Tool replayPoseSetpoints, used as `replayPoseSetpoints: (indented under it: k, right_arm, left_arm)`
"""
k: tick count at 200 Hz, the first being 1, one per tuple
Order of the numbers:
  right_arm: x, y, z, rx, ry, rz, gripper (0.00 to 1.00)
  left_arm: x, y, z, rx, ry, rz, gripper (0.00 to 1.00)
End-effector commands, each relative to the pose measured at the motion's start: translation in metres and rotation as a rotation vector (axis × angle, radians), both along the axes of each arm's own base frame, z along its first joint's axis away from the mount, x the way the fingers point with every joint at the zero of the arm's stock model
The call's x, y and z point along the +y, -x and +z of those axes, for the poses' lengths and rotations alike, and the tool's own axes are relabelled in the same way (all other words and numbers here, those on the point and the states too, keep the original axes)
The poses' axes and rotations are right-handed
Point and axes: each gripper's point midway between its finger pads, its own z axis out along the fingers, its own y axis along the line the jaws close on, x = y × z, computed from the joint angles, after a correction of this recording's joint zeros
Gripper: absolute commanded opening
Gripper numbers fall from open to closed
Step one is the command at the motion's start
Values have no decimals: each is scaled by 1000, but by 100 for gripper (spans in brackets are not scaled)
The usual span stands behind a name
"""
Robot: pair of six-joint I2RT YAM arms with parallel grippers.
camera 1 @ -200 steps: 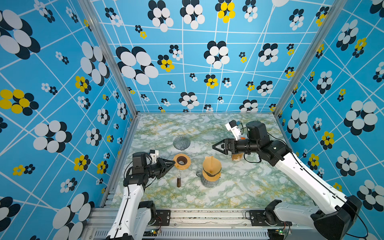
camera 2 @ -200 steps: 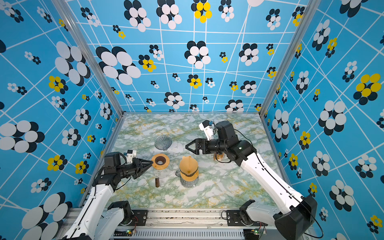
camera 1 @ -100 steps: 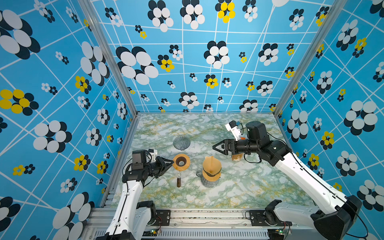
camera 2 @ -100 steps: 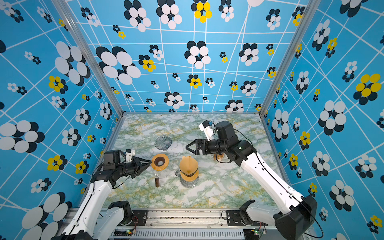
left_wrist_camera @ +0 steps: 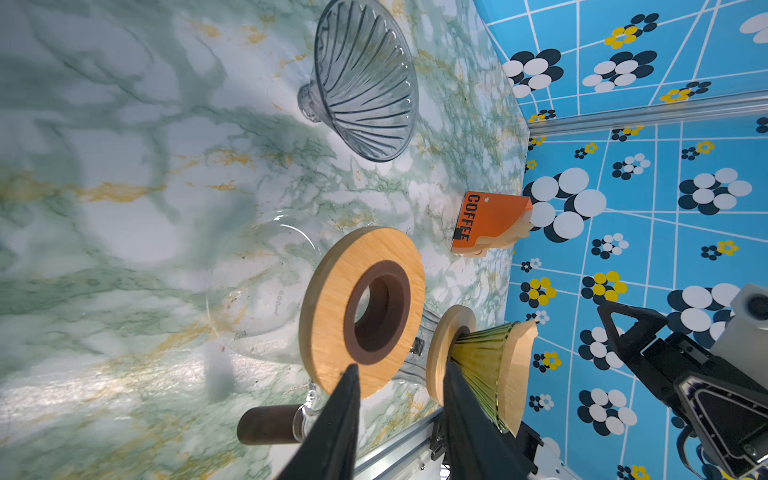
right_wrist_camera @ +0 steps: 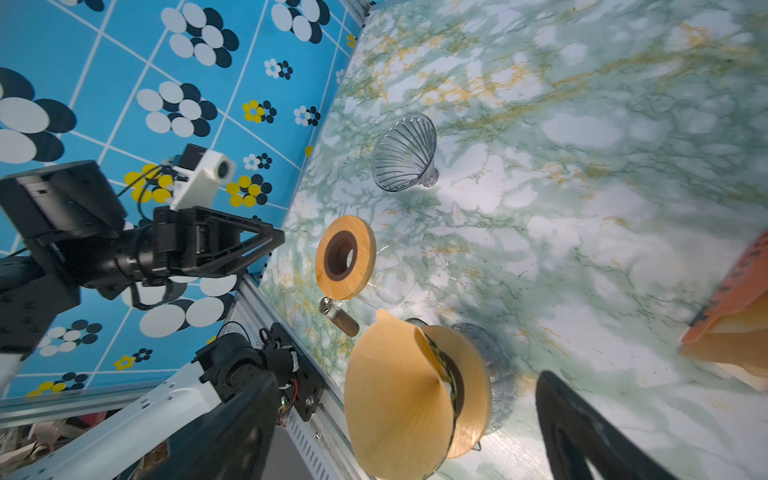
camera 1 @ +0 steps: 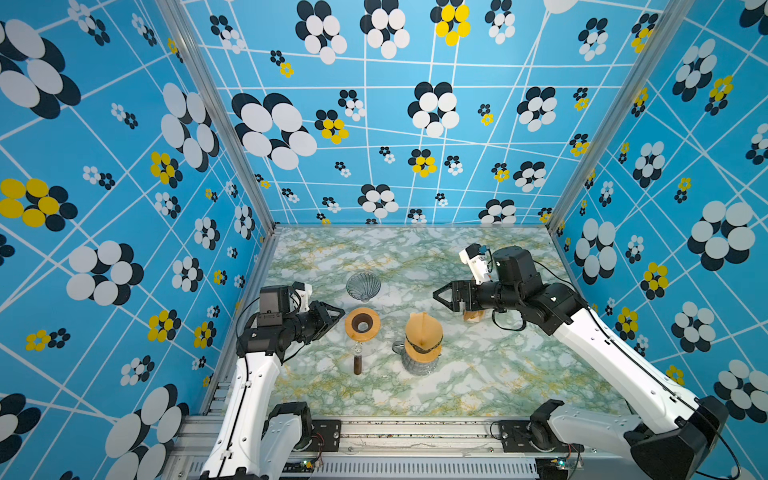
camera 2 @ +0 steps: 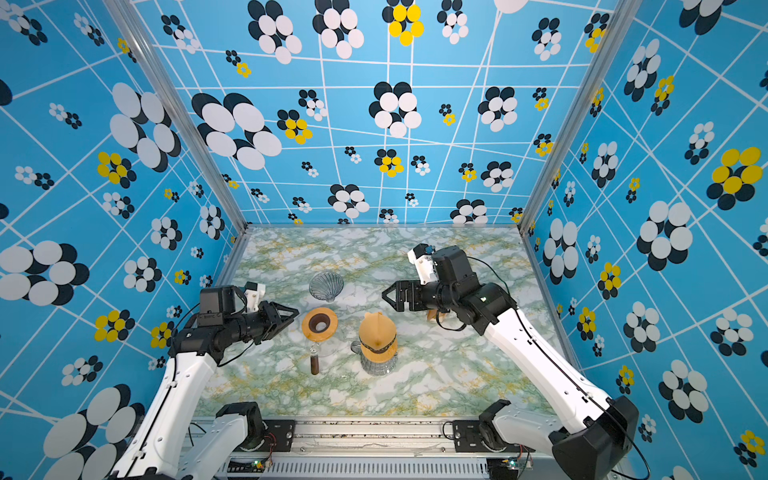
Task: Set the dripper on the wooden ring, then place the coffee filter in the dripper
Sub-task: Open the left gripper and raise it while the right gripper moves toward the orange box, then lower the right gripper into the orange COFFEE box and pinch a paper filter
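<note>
The tan paper coffee filter (camera 1: 423, 330) sits point-down in a green-tinted ribbed dripper (left_wrist_camera: 478, 361). The dripper rests on a wooden collar over a glass carafe (camera 1: 419, 365) at the table's middle front. The filter (right_wrist_camera: 395, 395) stands out above the dripper's rim (right_wrist_camera: 442, 361). My left gripper (camera 1: 338, 311) hovers left of it, by a wooden ring; its jaws are apart and empty (left_wrist_camera: 399, 370). Behind and to the right of the filter, my right gripper (camera 1: 438, 296) is held wide open with nothing in it (right_wrist_camera: 405, 377).
A glass server topped by a wooden ring (camera 1: 353, 328) with a dark handle (camera 1: 357, 365) stands left of the carafe. A clear ribbed glass dripper (camera 1: 363, 286) stands upright behind it. An orange coffee box (left_wrist_camera: 494, 216) of filters sits under my right arm.
My left gripper has lifted slightly and drawn back from the wooden ring, and its jaws have parted wider. The right arm has moved slightly right and lower, and the filter has not moved.
</note>
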Motion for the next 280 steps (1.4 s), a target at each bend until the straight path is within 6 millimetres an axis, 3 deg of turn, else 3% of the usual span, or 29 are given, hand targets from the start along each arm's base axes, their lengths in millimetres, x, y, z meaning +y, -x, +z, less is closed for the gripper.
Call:
replayPoseSetpoints:
  k: [1, 30, 72, 97, 117, 128, 192, 280]
  right_arm:
    - [-29, -8, -13, -5, 87, -115, 97]
    - [-51, -20, -23, 20, 91, -185, 86]
    - [-89, -34, -46, 41, 239, -275, 60]
    - [-106, -42, -59, 55, 301, -317, 50]
    - [-116, -50, -66, 54, 339, -336, 45]
    - [-122, -55, -71, 58, 364, -348, 43]
    - [-136, -76, -99, 97, 419, -359, 35]
    - [-144, -97, -129, 122, 488, -390, 26]
  left_arm:
    - [-5, -13, 11, -44, -92, -38, 37]
    - [-28, -38, 27, -106, -161, -101, 37]
    - [-74, -67, 55, -238, -231, -235, 42]
    - [-103, -75, 72, -344, -259, -340, 63]
    - [-121, -76, 82, -422, -271, -430, 90]
    - [-128, -75, 88, -461, -266, -477, 100]
    - [-152, -51, 101, -610, -145, -675, 99]
    - [-137, -59, 89, -618, -149, -548, 99]
